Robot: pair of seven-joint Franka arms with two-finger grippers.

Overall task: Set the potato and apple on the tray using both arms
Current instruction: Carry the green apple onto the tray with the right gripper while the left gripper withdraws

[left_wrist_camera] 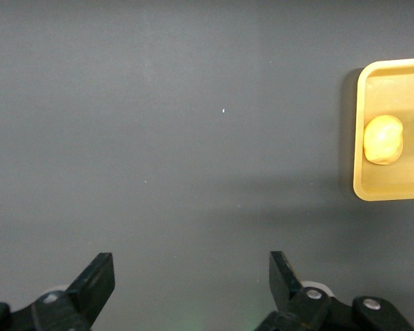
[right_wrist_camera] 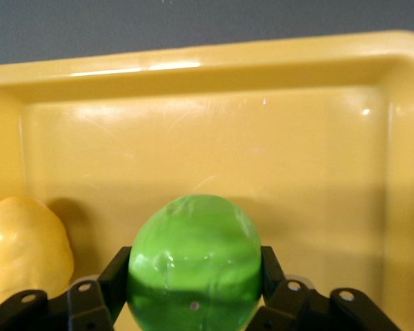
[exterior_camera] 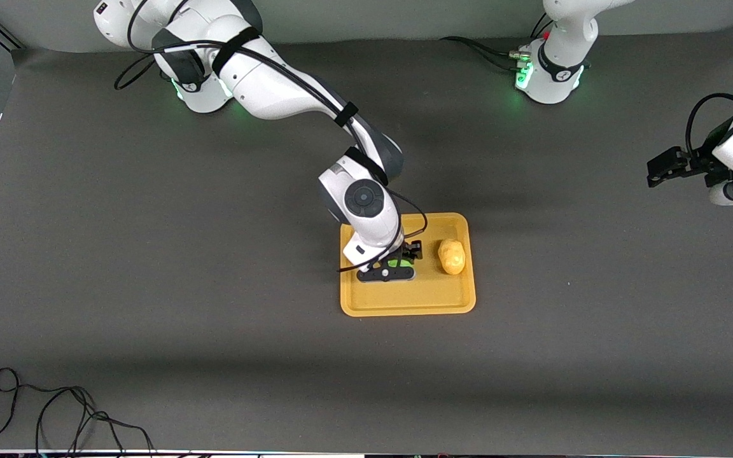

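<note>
The yellow-orange tray (exterior_camera: 404, 296) lies in the middle of the table. The potato (exterior_camera: 452, 256) rests on it, toward the left arm's end. My right gripper (exterior_camera: 400, 257) is low over the tray beside the potato, shut on the green apple (exterior_camera: 394, 263). In the right wrist view the apple (right_wrist_camera: 193, 262) sits between the fingers (right_wrist_camera: 109, 279) above the tray floor (right_wrist_camera: 207, 145), with the potato (right_wrist_camera: 24, 248) next to it. My left gripper (exterior_camera: 659, 170) waits, open and empty, above the table at the left arm's end. The left wrist view shows its own gripper (left_wrist_camera: 191, 276), the tray rim (left_wrist_camera: 362, 186) and the potato (left_wrist_camera: 383, 139).
A black cable (exterior_camera: 55, 413) lies at the table's front edge, toward the right arm's end. The two arm bases (exterior_camera: 548, 76) stand along the table's back edge.
</note>
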